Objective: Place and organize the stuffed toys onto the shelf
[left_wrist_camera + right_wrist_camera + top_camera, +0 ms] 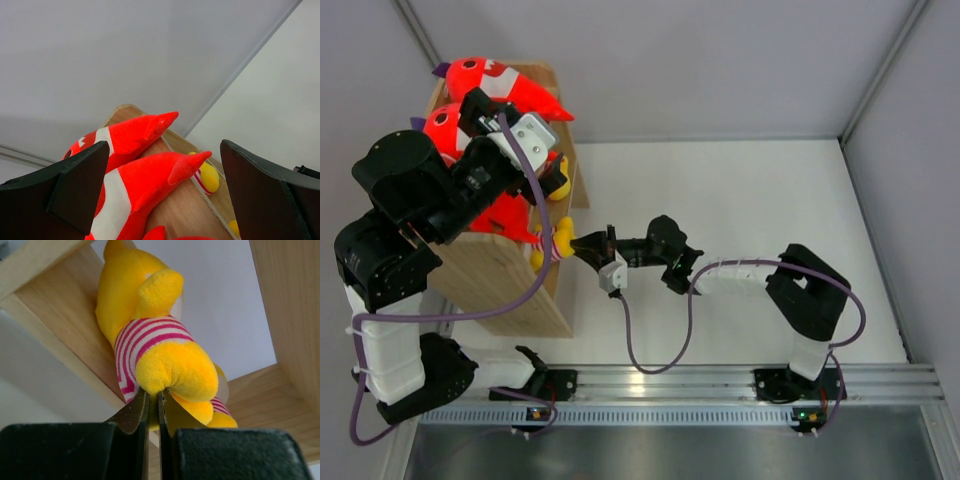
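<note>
Right pincer [152,396] clenched on yellow striped toy [167,362]; left pincer [165,172] spread wide above red sharks [132,137].

- White matte table [760,200] spans the cell floor.
- Plain light-grey back wall [670,60], with matching grey panels as left wall [360,70] and right wall [915,180].
- Silver metal posts [883,72] sit in the far corners where the panels meet.
- Slotted aluminium rail [720,378] runs along the near table edge, with a darker grey strip [670,450] outside it.
- Light is even and diffuse, shadows soft.
</note>
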Robot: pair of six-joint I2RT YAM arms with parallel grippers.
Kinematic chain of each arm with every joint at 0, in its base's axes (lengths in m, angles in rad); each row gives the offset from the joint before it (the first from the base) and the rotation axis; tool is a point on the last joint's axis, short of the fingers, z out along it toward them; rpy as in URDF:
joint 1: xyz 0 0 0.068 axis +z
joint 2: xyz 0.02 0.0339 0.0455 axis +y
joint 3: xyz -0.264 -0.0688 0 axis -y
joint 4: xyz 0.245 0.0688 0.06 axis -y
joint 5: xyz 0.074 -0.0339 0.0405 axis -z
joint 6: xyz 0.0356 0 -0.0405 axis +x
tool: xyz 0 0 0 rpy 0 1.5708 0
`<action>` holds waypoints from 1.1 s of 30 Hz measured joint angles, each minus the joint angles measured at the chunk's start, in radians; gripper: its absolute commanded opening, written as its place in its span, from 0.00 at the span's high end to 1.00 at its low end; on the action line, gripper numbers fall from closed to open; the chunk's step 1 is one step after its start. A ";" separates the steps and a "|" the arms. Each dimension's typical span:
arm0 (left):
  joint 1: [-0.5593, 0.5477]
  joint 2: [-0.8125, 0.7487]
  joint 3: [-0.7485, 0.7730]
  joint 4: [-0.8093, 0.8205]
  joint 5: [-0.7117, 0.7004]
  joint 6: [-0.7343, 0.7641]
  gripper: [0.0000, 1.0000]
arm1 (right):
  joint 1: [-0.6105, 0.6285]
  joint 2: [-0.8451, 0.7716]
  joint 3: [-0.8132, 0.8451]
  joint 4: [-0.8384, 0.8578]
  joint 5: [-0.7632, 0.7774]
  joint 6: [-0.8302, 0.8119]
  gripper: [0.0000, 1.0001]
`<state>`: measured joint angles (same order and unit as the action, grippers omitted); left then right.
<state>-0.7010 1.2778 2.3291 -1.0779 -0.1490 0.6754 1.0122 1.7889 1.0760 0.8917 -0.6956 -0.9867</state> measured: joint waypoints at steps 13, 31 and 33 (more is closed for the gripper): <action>0.000 0.000 0.000 0.000 0.000 0.001 0.02 | 0.000 0.077 0.119 -0.169 0.069 -0.277 1.00; 0.000 -0.012 0.000 -0.001 0.000 0.004 0.02 | -0.005 0.053 0.060 -0.212 0.126 -0.322 0.37; 0.000 -0.013 0.000 -0.001 0.000 0.004 0.02 | -0.005 0.036 0.042 -0.216 0.135 -0.319 0.31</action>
<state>-0.7010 1.2648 2.3291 -1.0790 -0.1486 0.6796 1.0073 1.8248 1.1179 0.6762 -0.5610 -1.3060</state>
